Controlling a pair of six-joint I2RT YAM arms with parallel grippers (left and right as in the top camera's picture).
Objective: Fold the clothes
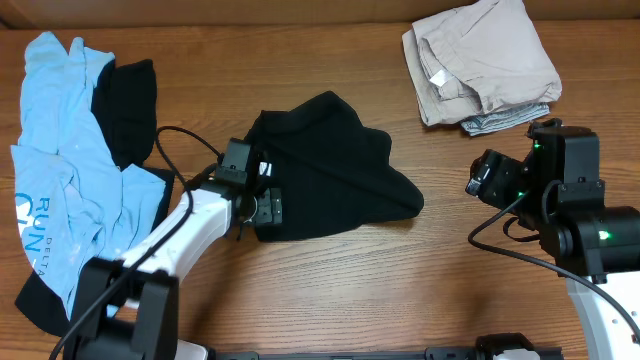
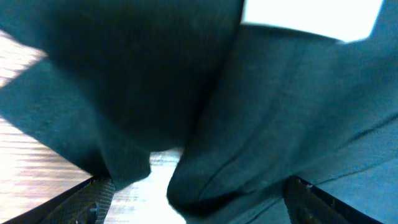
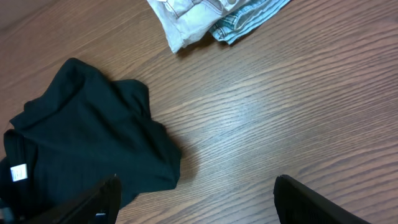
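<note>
The clothes lie in three places. A large black garment (image 1: pixel 330 165) is crumpled mid-table. My left gripper (image 1: pixel 262 192) sits at its left edge. In the left wrist view the black cloth (image 2: pixel 267 124) fills the frame, with its white tag (image 2: pixel 308 18) at the top right. A fold hangs between the wide-apart jaws of the left gripper (image 2: pixel 199 208), which is open. My right gripper (image 1: pixel 478 182) hovers open over bare wood to the right of the black garment (image 3: pixel 87 143), with nothing between its fingers (image 3: pixel 93 199).
A light blue printed T-shirt (image 1: pixel 60 170) lies over another black piece (image 1: pixel 125 105) at the far left. A folded beige pile (image 1: pixel 485 60) with a checked blue-grey piece (image 3: pixel 249 18) under it sits at the back right. Wooden table (image 1: pixel 450 270) surrounds them.
</note>
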